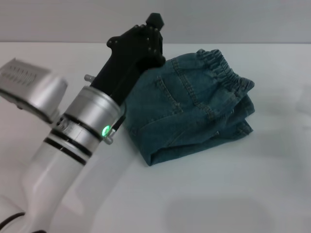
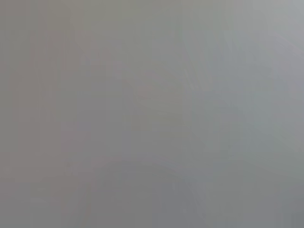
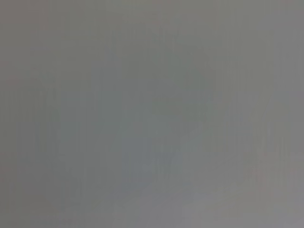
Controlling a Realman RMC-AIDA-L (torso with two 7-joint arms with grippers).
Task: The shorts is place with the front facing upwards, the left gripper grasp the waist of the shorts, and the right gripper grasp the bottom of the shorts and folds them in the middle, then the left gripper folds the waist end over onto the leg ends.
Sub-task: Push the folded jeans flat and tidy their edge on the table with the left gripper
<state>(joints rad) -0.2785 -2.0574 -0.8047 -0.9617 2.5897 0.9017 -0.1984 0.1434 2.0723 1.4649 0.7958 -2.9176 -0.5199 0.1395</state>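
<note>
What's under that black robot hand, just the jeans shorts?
The left gripper covers the far left corner of the folded shorts; beneath them lies the white table. What lies below the gripper is hidden.

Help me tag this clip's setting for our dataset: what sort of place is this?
Probably a lab or test bench, not a home. A plain white table meets a bare grey wall, and only folded denim shorts lie on it, with the robot's left gripper at their edge.

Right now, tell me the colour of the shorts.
Blue denim; the shorts show best in the head view.
</note>
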